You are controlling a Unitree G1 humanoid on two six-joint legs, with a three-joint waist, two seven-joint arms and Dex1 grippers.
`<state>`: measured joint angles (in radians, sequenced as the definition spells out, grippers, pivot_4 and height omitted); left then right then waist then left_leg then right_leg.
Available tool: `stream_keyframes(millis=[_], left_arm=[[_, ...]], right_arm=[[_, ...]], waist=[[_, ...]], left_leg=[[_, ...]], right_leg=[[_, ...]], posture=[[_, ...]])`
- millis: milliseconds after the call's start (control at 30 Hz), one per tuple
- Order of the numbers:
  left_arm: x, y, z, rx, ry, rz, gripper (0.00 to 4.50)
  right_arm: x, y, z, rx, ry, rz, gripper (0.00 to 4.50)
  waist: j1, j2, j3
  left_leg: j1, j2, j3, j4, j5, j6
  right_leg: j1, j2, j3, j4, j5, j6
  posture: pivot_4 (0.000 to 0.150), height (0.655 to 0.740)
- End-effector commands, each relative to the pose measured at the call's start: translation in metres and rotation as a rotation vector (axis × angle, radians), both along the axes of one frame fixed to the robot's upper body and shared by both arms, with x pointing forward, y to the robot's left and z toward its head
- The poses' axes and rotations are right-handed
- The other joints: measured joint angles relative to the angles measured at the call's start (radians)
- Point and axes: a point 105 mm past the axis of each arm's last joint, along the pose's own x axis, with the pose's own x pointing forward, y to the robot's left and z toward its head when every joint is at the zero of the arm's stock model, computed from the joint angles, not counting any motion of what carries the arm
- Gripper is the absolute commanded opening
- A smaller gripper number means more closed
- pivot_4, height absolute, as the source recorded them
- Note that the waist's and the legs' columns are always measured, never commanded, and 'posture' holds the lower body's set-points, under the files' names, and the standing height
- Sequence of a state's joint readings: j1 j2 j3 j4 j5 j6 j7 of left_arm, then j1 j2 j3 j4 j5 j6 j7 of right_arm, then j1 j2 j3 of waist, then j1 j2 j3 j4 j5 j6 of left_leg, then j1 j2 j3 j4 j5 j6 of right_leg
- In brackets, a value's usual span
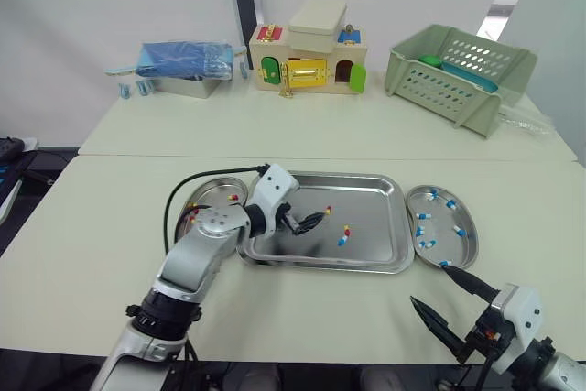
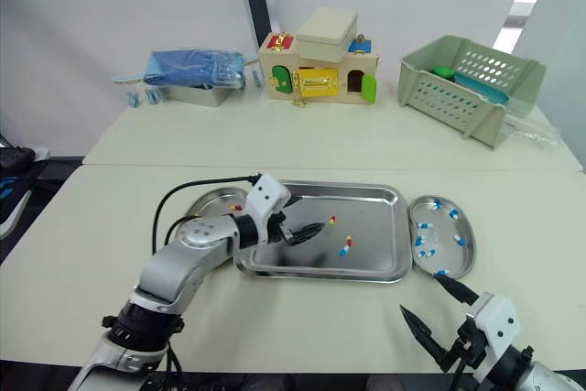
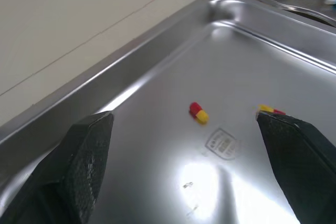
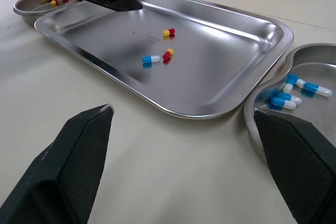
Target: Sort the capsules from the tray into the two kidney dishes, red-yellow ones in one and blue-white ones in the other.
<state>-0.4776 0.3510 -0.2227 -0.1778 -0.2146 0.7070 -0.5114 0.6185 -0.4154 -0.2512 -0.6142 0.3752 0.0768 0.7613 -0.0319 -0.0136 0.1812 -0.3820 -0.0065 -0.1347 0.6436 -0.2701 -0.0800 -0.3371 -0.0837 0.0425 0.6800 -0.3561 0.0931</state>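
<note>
Steel tray (image 1: 320, 265) lies at the middle of the table (image 1: 92, 244), and my left gripper (image 1: 309, 222) is inside it, low over the tray floor. Its two black fingers (image 3: 86, 166) are spread wide and hold nothing. I cannot tell whether the tips touch the metal. In the left wrist view, the far red-yellow capsule (image 3: 198, 113) lies just ahead, in line with the gap between the fingers, and touches neither of them.

My right gripper (image 1: 428, 284) hovers over the bare table, in front of the tray's right front corner and near the front end of the right kidney dish (image 1: 441, 222). Its fingers are also wide apart and empty.

I count three capsules loose in the tray. One is the far red-yellow capsule. The other two lie close together, towards the right of the tray floor: the near red-yellow capsule (image 1: 347, 229) and, just beside it, one blue-white capsule (image 1: 342, 241).

The right kidney dish lies just beside the tray's right edge and holds only blue-white capsules (image 1: 422, 216). I make out at least seven scattered across it, but two lie so close together that I cannot be sure of the exact number.

The left kidney dish (image 1: 212, 191) lies against the tray's left edge and holds red-yellow capsules (image 1: 233, 197). I can see a few, but my left arm covers part of the dish, so I cannot count them.
</note>
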Motion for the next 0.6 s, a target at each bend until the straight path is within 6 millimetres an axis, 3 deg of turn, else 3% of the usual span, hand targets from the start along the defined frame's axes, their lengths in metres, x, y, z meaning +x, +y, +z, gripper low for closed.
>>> stream_keyframes(millis=[33,333,600], left_arm=[[0.002,-0.005,0.008,0.018,-0.033,0.045,4.5],[0.006,-0.03,-0.007,0.044,0.052,0.128,4.5],[0.012,-0.031,-0.018,0.078,0.12,0.196,4.5]], right_arm=[[-0.002,0.002,0.008,0.0,-0.029,0.001,4.48],[-0.006,0.005,0.003,0.014,-0.008,0.001,4.48],[-0.008,0.005,0.001,0.018,-0.002,-0.005,4.48]], waist=[[-0.002,0.0,0.0],[0.001,0.0,0.0],[0.0,0.0,0.0]], left_leg=[[0.0,0.0,0.0,0.0,0.0,0.0],[0.0,0.0,0.0,0.0,0.0,0.0],[0.0,-0.001,0.0,0.0,0.0,0.0]], right_leg=[[0.0,0.0,0.0,0.0,0.0,0.0],[0.0,0.0,0.0,0.0,0.0,0.0],[0.0,0.0,0.0,0.0,0.0,0.0]], posture=[[0.15,0.74],[0.15,0.74],[0.15,0.74]])
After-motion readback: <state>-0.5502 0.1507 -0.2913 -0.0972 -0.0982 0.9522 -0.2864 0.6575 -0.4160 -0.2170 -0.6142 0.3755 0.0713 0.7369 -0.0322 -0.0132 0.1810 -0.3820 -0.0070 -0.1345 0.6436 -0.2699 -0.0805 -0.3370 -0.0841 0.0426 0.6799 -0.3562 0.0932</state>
